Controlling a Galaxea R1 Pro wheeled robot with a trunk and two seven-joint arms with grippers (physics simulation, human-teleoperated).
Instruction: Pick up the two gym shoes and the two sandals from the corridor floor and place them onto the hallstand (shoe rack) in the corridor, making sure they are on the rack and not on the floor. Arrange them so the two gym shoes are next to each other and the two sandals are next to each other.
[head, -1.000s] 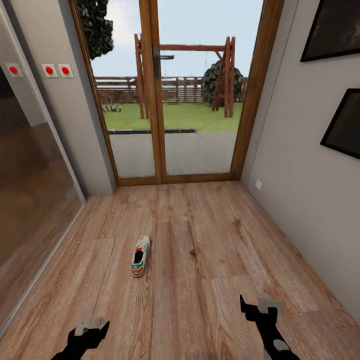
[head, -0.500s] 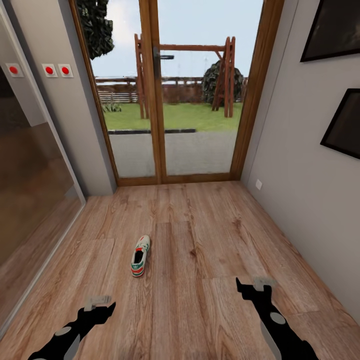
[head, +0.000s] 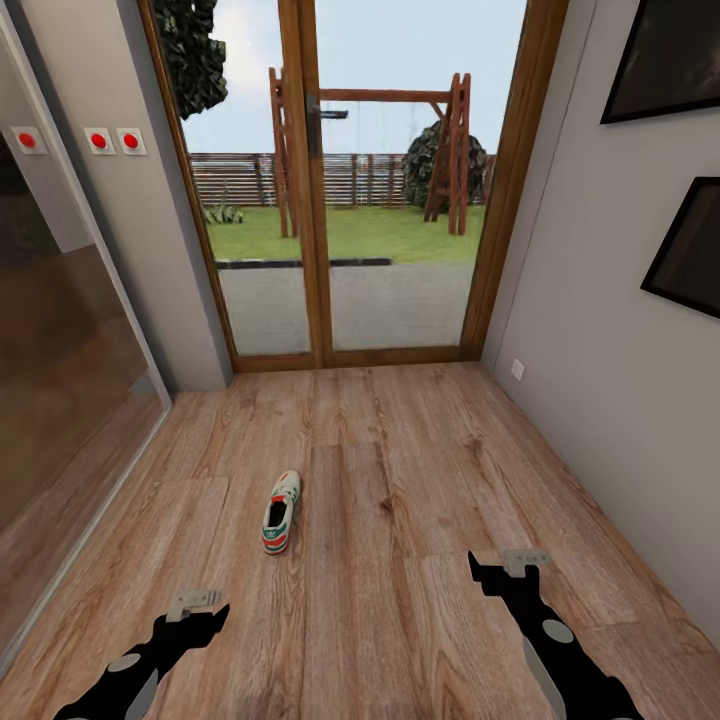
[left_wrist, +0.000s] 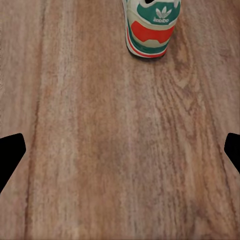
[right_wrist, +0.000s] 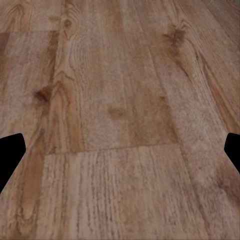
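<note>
Head view: while both arms hang low, one gym shoe (head: 281, 514) lies on the corridor floor (head: 400, 480), ahead of the left gripper (head: 193, 603) and well left of the right gripper (head: 512, 563).
Left wrist view: fingers (left_wrist: 10, 155) spread wide; shoe heel ahead, untouched.
Right wrist view: fingers (right_wrist: 10, 155) spread over bare planks.

Wood-plank floor (head: 400, 470) — glazed wooden doors (head: 335, 180) ahead, grey walls (head: 600, 330), dark frames (head: 690, 245) right.
</note>
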